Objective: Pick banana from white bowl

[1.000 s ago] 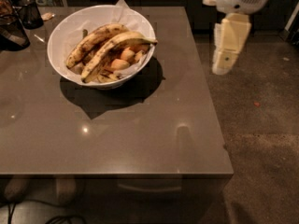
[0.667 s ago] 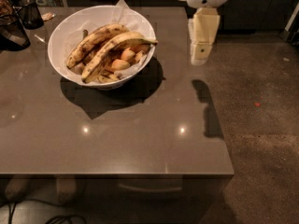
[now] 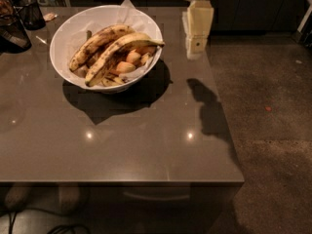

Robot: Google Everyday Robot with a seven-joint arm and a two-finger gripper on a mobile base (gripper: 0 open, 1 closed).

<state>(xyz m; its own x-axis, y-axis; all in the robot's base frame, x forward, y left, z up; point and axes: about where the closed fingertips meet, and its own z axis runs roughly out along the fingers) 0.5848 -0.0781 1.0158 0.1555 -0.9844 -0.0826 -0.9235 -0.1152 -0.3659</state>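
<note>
The white bowl [image 3: 68, 38] stands on the grey table at the back left. The banana [image 3: 117, 50], long, curved and yellow with brown speckles, lies across the bowl's front, with its thin stem at the right rim. A shorter, browner banana [image 3: 97, 40] lies just behind it. My gripper [image 3: 195, 45], cream-coloured, hangs pointing down over the table to the right of the bowl, apart from the bowl and above the tabletop. It holds nothing that I can see.
Pale fruit pieces [image 3: 126, 66] lie in the bowl under the bananas. A white paper [image 3: 127, 6] sticks up behind the bowl. A black cup [image 3: 31, 13] and a dark object [image 3: 12, 33] stand at the back left. The table's right edge [image 3: 226, 130] borders bare floor.
My gripper has moved left from beyond the table's right edge to above the table, closer to the bowl. The bowl and bananas have not moved.
</note>
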